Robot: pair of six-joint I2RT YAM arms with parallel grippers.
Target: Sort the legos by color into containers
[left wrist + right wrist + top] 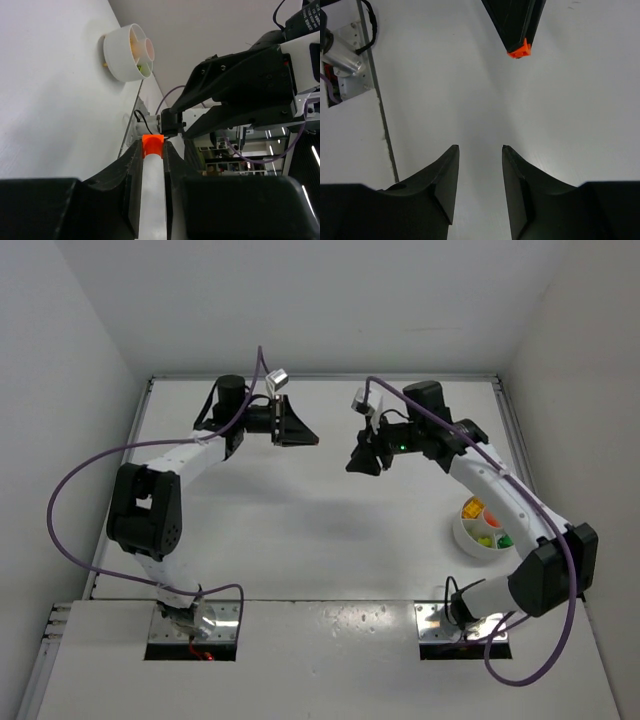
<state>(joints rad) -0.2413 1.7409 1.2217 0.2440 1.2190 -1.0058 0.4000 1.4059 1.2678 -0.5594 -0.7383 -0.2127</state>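
A bright orange plastic brick point(152, 144), smooth with a slight gloss, sits between the matt black plastic fingers point(132, 175) of the left gripper point(310, 438). The right gripper point(480, 160) has the same dull black finish. The table point(330, 530) is smooth matt white, the dish point(117, 57) smooth white plastic, the left arm's shell point(185, 460) glossy white, and the near left base plate point(225, 618) bare shiny metal.

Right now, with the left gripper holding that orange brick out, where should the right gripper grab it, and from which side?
Take the orange brick by the end jutting past the fingertips of the left gripper. Bring the right gripper straight on from in front, probably turned so its open jaws close on the two faces the left fingers leave bare.
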